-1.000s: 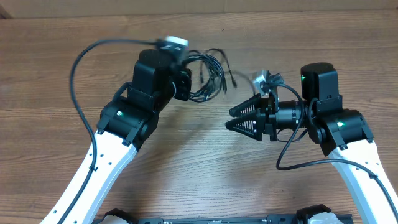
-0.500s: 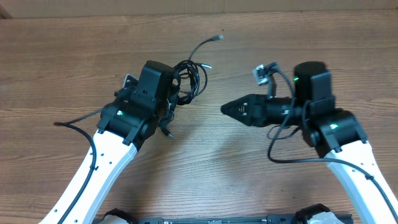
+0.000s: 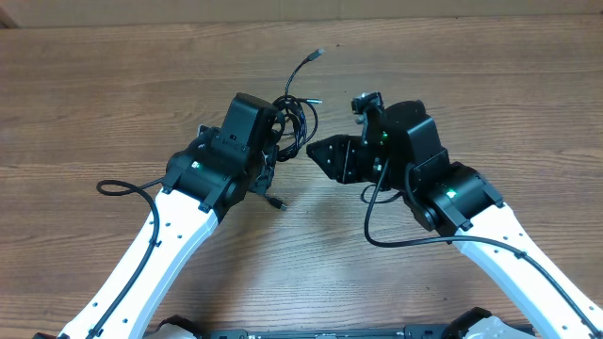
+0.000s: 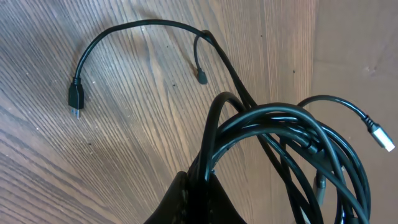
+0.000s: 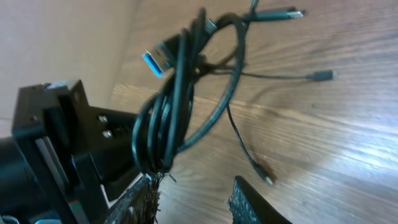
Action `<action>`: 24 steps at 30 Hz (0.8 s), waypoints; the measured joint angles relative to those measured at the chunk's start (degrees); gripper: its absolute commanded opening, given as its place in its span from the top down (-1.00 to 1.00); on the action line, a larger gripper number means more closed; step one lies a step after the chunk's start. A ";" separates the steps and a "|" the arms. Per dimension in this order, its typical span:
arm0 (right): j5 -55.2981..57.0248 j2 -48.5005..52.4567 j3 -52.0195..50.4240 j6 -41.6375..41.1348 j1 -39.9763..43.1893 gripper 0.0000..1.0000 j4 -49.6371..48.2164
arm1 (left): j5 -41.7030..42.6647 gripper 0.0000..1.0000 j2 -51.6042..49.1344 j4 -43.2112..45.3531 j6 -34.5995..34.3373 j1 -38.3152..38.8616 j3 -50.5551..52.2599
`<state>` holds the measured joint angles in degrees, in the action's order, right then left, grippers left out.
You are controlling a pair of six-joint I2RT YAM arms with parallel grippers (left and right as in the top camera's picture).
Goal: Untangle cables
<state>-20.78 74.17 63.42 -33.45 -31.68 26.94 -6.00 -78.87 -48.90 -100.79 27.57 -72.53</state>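
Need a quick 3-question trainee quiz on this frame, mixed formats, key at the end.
1. True or false: the left gripper is clamped on the cable bundle.
2. Pick one. The right gripper has its jaws: A) shut on a loose plug lying on the table; B) apart, close beside the bundle; C) wrapped around the left arm.
3. Fill in: in the right wrist view, the USB plug sticking out near the top of the bundle has a ___ insert.

Key: 1 true; 2 B; 3 blue.
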 measured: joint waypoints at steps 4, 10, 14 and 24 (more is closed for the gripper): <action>0.52 0.37 0.00 -0.37 -0.92 0.26 -2.60 | -0.02 0.91 0.00 0.00 -0.02 0.00 0.00; 0.74 0.39 0.00 -0.42 -2.01 0.26 -3.41 | 0.00 0.91 0.00 0.09 -0.04 0.00 0.00; 0.92 0.98 0.00 0.55 -2.62 0.26 -3.98 | 0.00 0.91 0.00 0.70 -0.04 0.00 0.00; 2.25 6.12 0.00 2.64 -2.91 0.92 -5.09 | 0.76 0.92 -0.07 0.33 2.21 0.00 0.00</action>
<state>-18.52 80.29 63.42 -30.81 -34.59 21.85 -5.23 -78.94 -48.58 -98.59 27.57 -72.53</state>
